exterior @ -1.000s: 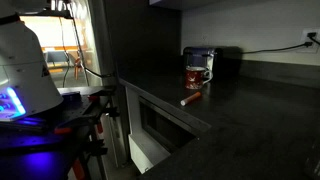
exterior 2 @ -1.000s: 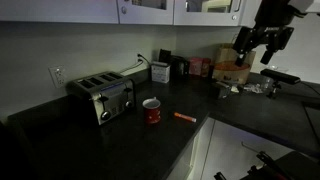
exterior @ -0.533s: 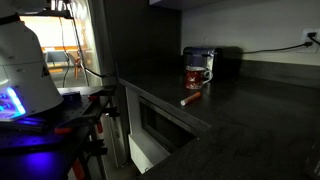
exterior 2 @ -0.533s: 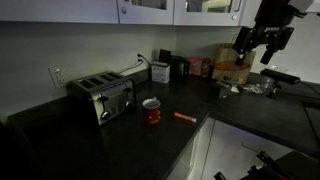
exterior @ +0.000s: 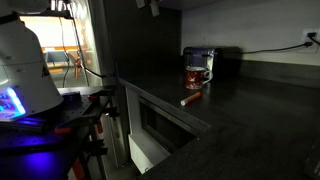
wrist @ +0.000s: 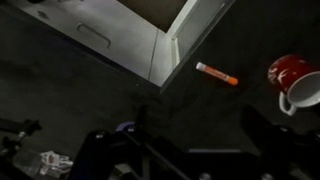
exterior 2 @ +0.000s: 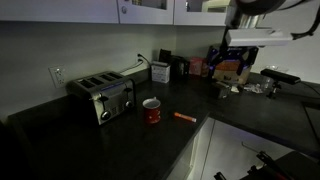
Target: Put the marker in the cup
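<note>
The marker (exterior 2: 185, 117), orange with a white end, lies flat on the dark counter just right of the red-and-white cup (exterior 2: 151, 110). Both also show in an exterior view, the marker (exterior: 190, 98) in front of the cup (exterior: 197, 72). In the wrist view the marker (wrist: 217, 73) lies left of the cup (wrist: 295, 80), both far below. My gripper (wrist: 185, 135) hangs high above the counter, well away from both, and its dark jaws stand apart and empty. In an exterior view it is a dark shape (exterior 2: 222, 52) at the upper right.
A silver toaster (exterior 2: 100, 97) stands left of the cup. Boxes and containers (exterior 2: 175, 68) line the back wall, with clutter (exterior 2: 245, 85) on the right counter. The counter's front edge (exterior 2: 195, 140) runs close to the marker. Cabinets hang overhead.
The arm has swung left in an exterior view and turned. The gripper's tip now shows at the top of the other exterior view. Marker and cup have not moved.
</note>
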`<state>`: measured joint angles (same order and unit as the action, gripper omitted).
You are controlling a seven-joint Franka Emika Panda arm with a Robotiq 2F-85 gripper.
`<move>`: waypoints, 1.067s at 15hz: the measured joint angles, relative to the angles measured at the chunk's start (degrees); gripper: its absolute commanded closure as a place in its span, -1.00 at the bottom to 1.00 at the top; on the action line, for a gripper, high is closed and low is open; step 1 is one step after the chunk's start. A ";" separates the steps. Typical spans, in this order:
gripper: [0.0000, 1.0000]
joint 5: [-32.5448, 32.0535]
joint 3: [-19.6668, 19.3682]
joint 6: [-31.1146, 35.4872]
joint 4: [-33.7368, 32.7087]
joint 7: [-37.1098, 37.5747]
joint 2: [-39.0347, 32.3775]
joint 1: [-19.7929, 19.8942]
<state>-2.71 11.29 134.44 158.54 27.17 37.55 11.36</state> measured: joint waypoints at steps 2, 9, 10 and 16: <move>-1.00 -2.16 2.87 4.23 -2.51 7.78 -8.52 3.24; -1.00 -6.49 0.70 5.16 -16.57 30.43 -33.35 4.50; -1.00 -6.29 -0.82 5.15 -18.42 33.03 -36.27 3.17; -1.00 1.56 -7.94 4.91 -27.65 46.11 -48.00 -6.19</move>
<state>-1.15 3.35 139.34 130.89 73.28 -10.46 5.17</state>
